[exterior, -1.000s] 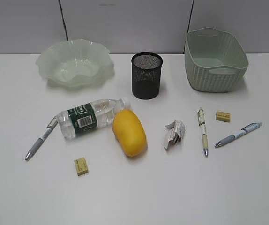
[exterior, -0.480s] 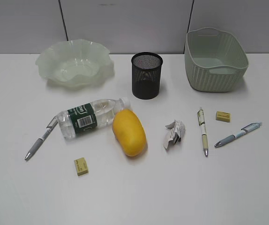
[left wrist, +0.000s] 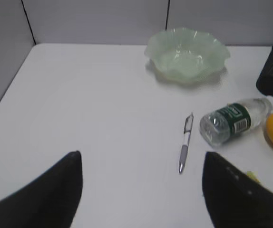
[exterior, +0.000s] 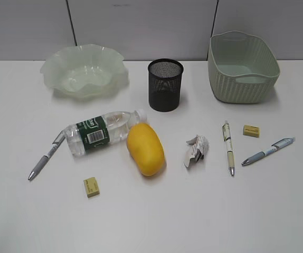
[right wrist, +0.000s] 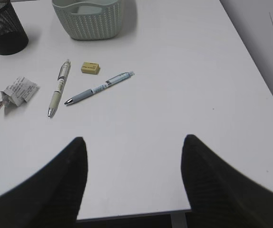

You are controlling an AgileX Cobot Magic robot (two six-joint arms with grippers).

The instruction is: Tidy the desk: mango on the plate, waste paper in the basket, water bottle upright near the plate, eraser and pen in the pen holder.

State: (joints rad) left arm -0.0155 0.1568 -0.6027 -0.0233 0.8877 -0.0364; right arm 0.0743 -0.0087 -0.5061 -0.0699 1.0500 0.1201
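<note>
The yellow mango (exterior: 145,148) lies mid-desk, touching the water bottle (exterior: 101,131), which lies on its side. The ruffled green plate (exterior: 83,71) stands at the back left, the black mesh pen holder (exterior: 165,84) at the back centre, the woven basket (exterior: 242,66) at the back right. The waste paper (exterior: 196,149) lies right of the mango. Erasers lie at the front left (exterior: 92,186) and the right (exterior: 251,130). Pens lie at the left (exterior: 47,155) and the right (exterior: 228,146), (exterior: 267,151). My left gripper (left wrist: 142,156) and right gripper (right wrist: 134,141) are open, empty, and out of the exterior view.
The white desk (exterior: 204,211) meets a grey partition wall at the back. The right wrist view shows the desk's front edge (right wrist: 127,216) just below my right gripper and its right edge (right wrist: 255,66).
</note>
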